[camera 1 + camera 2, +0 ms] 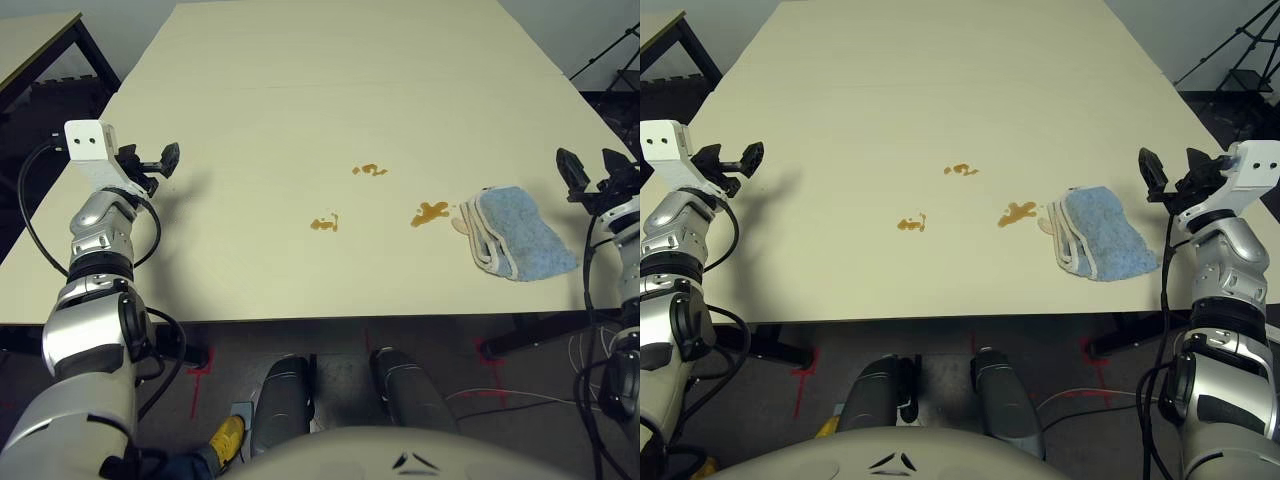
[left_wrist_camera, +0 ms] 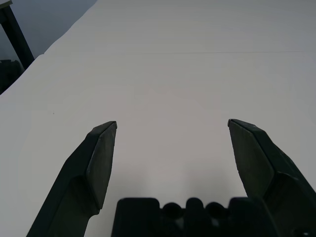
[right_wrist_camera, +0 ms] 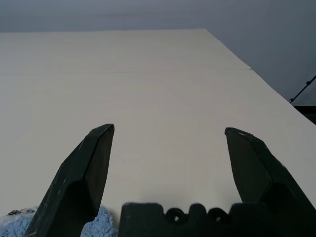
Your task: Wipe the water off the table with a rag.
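Observation:
Three small amber-brown splotches of water lie on the cream table [image 1: 300,90]: one [image 1: 369,170] farthest from me, one [image 1: 324,223] nearer and to the left, one [image 1: 429,213] right beside the rag. The folded light blue rag [image 1: 518,234] with a cream edge rests near the table's front right. My right gripper [image 1: 1170,175] hovers open just right of the rag, nothing between its fingers; a corner of the rag [image 3: 15,222] shows by its left finger. My left gripper [image 1: 160,160] stands open over the table's left edge, far from the spills.
A smaller beige table [image 1: 30,40] with a black frame stands at the far left. A dark tripod leg [image 1: 610,50] rises beyond the table's right edge. Bare tabletop stretches away behind the spills.

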